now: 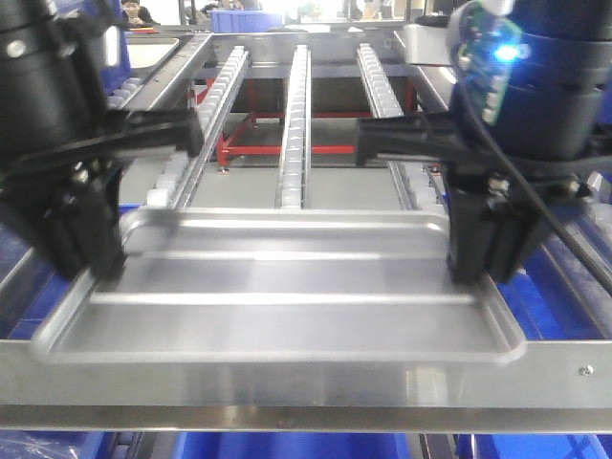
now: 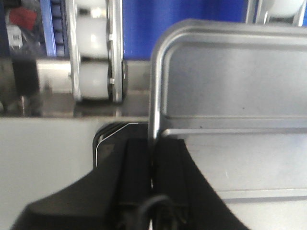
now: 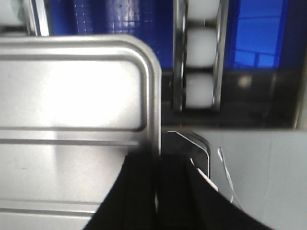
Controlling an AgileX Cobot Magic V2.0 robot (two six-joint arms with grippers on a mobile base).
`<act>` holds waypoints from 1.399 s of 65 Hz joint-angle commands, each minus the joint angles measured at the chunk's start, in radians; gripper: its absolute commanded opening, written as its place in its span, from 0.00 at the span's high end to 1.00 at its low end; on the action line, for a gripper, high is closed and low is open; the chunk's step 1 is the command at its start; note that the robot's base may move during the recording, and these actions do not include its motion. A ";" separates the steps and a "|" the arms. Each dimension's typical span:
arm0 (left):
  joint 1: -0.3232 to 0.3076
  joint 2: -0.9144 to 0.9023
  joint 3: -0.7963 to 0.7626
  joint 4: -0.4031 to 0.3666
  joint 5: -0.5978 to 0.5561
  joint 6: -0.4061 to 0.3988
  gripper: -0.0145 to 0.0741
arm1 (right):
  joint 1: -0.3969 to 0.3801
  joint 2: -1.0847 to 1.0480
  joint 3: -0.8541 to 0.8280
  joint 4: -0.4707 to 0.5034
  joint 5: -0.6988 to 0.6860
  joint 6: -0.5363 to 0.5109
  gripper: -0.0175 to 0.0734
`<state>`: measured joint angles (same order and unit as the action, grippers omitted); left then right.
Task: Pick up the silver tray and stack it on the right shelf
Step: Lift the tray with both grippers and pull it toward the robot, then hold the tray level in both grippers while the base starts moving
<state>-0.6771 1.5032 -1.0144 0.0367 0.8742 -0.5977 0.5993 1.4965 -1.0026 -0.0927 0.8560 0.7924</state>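
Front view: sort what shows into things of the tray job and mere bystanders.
Job: silver tray; roller shelf straight ahead; left hand and right hand, each clamped on the tray's rim.
Bystanders: red frame further back; blue crate and person at the far end.

The left end effector (image 1: 100, 268) and right end effector (image 1: 473, 273) hide side rims of the silver tray (image 1: 287, 320) (fingertips too); people (image 1: 139, 13) behind it look blurry.

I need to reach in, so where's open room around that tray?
Free: the tray floor between the left gripper and right gripper, and the roller rails beyond its far rim. Crowded: both short ends, where the grippers clamp the rim.
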 commanded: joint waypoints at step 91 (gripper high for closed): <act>-0.389 -0.191 0.190 0.188 0.045 -0.433 0.95 | 0.202 -0.269 0.256 -0.108 -0.024 0.243 0.73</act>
<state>-1.0563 1.3435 -0.8084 0.2014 0.8857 -1.0451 0.8050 1.2546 -0.7141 -0.1501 0.8290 1.0356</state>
